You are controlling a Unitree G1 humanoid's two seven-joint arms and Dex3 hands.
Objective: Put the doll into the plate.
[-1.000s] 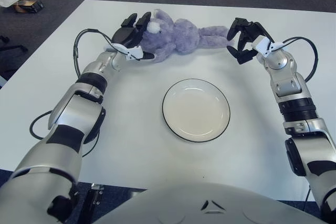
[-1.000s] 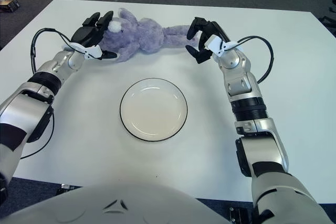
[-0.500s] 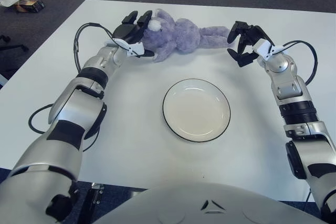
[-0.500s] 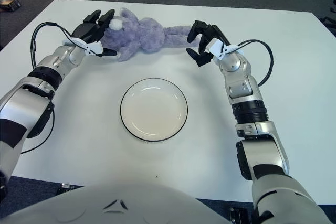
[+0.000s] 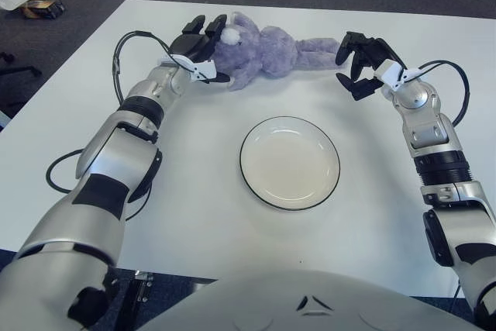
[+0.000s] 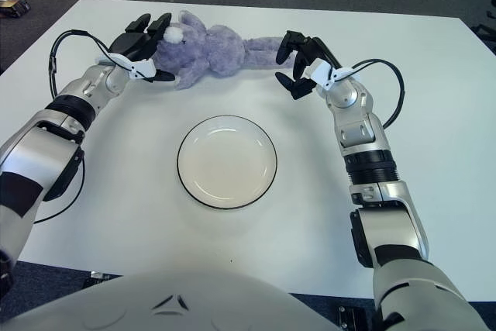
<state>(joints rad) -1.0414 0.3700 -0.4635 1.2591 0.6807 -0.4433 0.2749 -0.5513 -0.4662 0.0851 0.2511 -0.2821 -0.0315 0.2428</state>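
**Close both hands before you lift**

The doll lay near the table's far edge, beyond the plate. Your left hand cupped its head, fingers spread. Your right hand was nearly closed at the legs. You needed both grips firm first.

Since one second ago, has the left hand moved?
Yes. The left hand has gone further from the plate, toward the table's far edge, at the head of the doll.
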